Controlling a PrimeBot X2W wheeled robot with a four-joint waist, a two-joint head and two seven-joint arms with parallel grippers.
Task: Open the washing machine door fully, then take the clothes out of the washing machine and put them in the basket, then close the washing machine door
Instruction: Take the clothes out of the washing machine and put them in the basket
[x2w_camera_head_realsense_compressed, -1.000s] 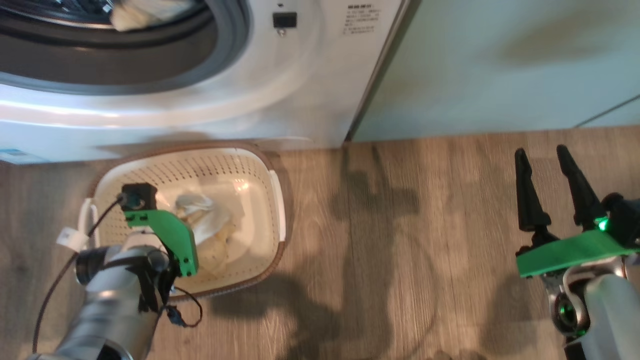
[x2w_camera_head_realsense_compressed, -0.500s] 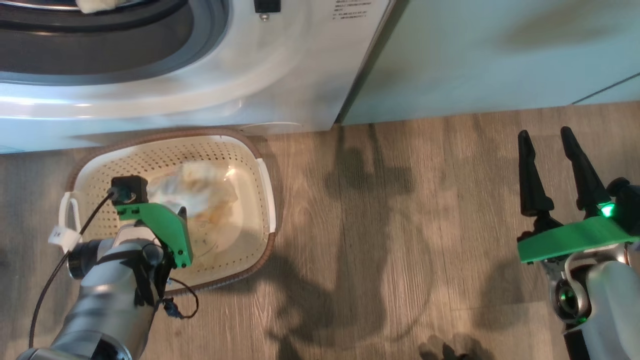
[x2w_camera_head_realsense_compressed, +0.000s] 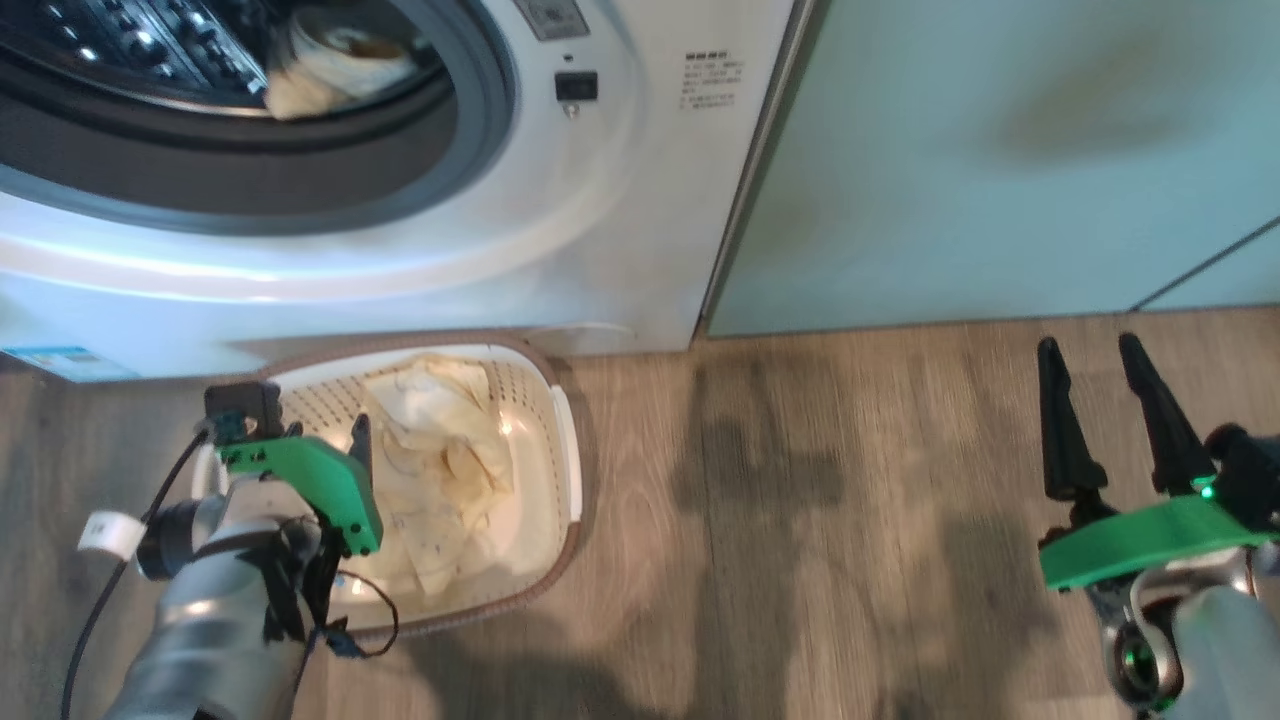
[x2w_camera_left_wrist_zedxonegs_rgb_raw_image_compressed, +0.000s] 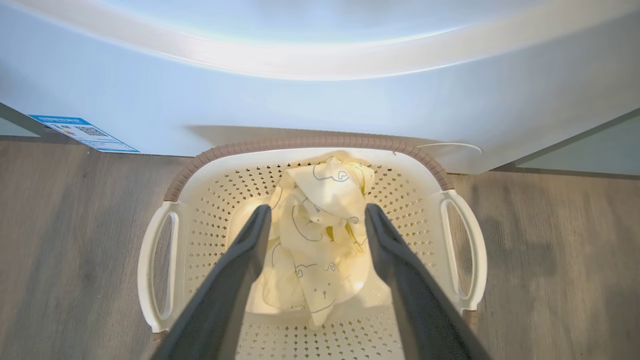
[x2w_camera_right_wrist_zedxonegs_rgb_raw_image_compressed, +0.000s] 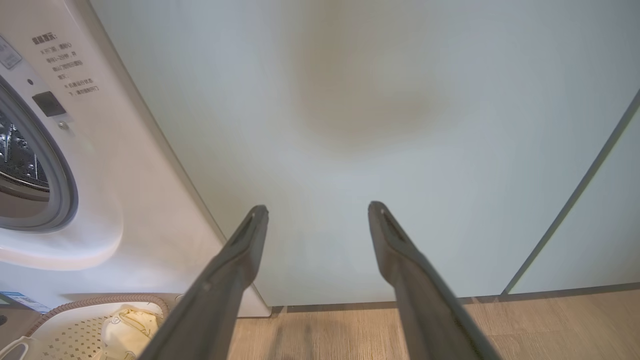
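Note:
The cream basket (x2w_camera_left_wrist_zedxonegs_rgb_raw_image_compressed: 310, 143) with a brown rim stands on the floor against the white washing machine (x2w_camera_head_realsense_compressed: 620, 230). My left gripper (x2w_camera_left_wrist_zedxonegs_rgb_raw_image_compressed: 317, 215) hangs open just above the basket. A pale yellow printed garment (x2w_camera_left_wrist_zedxonegs_rgb_raw_image_compressed: 320, 240) lies loose in the basket beneath the fingers. More clothes (x2w_camera_head_realsense_compressed: 335, 55) sit inside the steel drum (x2w_camera_head_realsense_compressed: 130, 45), behind the grey gasket (x2w_camera_head_realsense_compressed: 480, 110). My right gripper (x2w_camera_head_realsense_compressed: 1100, 395) is open and holds nothing, off to the right over the floor, facing a pale green panel. The washing machine door is out of view.
Pale green cabinet panels (x2w_camera_head_realsense_compressed: 1000, 150) stand to the right of the machine. Wood-look floor (x2w_camera_head_realsense_compressed: 800, 520) spreads between the basket and my right arm. A blue label (x2w_camera_left_wrist_zedxonegs_rgb_raw_image_compressed: 82, 132) is stuck low on the machine's front. A black cable (x2w_camera_head_realsense_compressed: 110, 590) trails from my left wrist.
My left gripper has opened and let the garment go; it now lies spread in the basket. The head camera has shifted, showing more of the drum. The right gripper stays open.

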